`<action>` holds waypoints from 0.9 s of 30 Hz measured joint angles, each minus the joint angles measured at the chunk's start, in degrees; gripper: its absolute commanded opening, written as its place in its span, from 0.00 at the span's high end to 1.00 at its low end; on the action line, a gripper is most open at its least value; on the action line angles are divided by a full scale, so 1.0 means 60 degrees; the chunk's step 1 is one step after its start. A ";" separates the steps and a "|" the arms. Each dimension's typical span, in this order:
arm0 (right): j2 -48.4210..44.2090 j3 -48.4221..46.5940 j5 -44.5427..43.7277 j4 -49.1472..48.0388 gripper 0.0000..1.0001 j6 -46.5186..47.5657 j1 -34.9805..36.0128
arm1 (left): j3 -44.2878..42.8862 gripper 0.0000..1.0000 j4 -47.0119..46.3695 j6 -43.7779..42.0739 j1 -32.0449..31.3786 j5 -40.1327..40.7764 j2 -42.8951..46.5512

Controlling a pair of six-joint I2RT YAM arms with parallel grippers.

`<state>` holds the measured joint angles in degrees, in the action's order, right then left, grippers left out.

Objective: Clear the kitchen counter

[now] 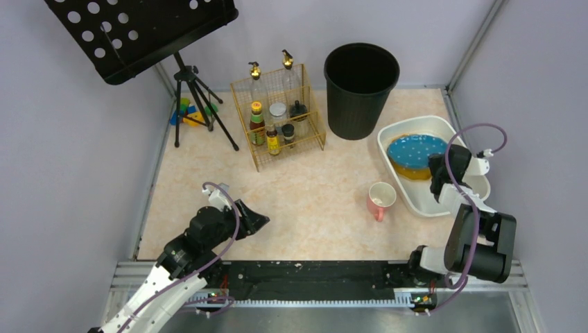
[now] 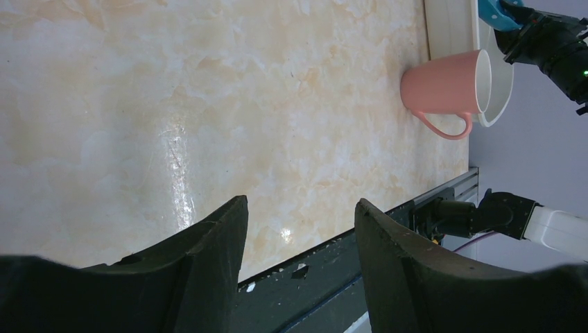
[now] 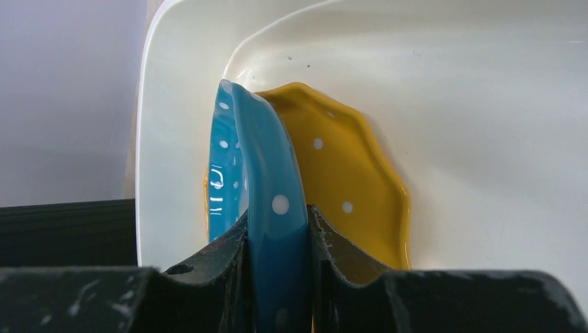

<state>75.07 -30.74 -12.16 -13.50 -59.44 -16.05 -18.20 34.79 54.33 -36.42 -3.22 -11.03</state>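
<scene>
The beige marbled kitchen counter [image 1: 312, 194] carries a pink mug [image 1: 381, 200] standing upright, handle toward me, right beside a white tub [image 1: 388, 132]. Inside the tub a blue white-dotted plate [image 1: 414, 149] rests over a yellow dotted plate [image 1: 416, 173]. My right gripper [image 1: 438, 173] is shut on the blue plate's rim [image 3: 260, 159]. The wrist view shows both pads pressed against it, with the yellow plate [image 3: 347, 173] just behind. My left gripper [image 1: 260, 222] hovers open over the counter's near left part, nothing between its fingers [image 2: 215, 243]. The mug [image 2: 447, 87] stands far to the right of it.
A black bin [image 1: 360, 90] stands at the back. Left of it is a gold wire rack [image 1: 281, 121] of bottles. A tripod [image 1: 197, 97] with a black perforated panel [image 1: 139, 28] occupies the back left, with coloured toys [image 1: 187, 114] under it. A black rail [image 1: 312, 277] runs along the near edge.
</scene>
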 measured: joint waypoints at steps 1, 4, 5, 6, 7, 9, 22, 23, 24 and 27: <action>0.0069 -0.0004 0.0018 -0.0058 0.69 -0.0036 -0.0029 | 0.0000 0.37 0.0000 0.0000 0.0000 0.0000 0.0000; 0.0350 -0.0007 0.0018 -0.0029 0.63 -0.0026 -0.0055 | 0.0000 0.37 0.0000 0.0000 0.0000 -0.0026 0.0000; 0.0477 -0.0007 0.0018 0.0015 0.60 -0.0029 -0.0066 | 0.0000 0.37 0.0000 0.0000 0.0000 -0.0029 0.0000; 0.0634 -0.0007 0.0025 0.0073 0.58 -0.0011 -0.0102 | 0.0000 0.37 0.0000 0.0000 0.0000 -0.0036 0.0000; 0.0750 -0.0004 0.0040 0.0160 0.57 -0.0011 -0.0106 | 0.0000 0.37 0.0000 0.0000 0.0000 -0.0036 0.0000; 0.0889 0.0000 0.0058 0.0342 0.53 0.0051 -0.0106 | 0.0000 0.37 -0.0004 0.0000 0.0000 -0.0036 0.0000; 0.1013 -0.0233 0.0517 0.0408 0.40 0.0827 -0.0106 | 0.0000 0.37 -0.0011 -0.0007 0.0000 -0.0069 -0.0146; 0.1053 -0.0350 0.0550 0.0525 0.39 0.0954 -0.0102 | 0.0000 0.37 -0.0011 -0.0007 0.0000 -0.0069 -0.0146; 0.1100 -0.0477 0.0586 0.0696 0.39 0.1082 -0.0106 | 0.0000 0.37 -0.0007 -0.0007 0.0000 -0.0069 -0.0146; 0.1286 -0.1035 0.0714 0.1464 0.37 0.1596 -0.0106 | 0.0000 0.37 -0.0011 -0.0004 0.0000 -0.0073 -0.0146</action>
<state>82.78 -36.95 -7.88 -4.71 -49.87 -16.69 -18.20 34.72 54.30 -36.42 -3.66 -11.90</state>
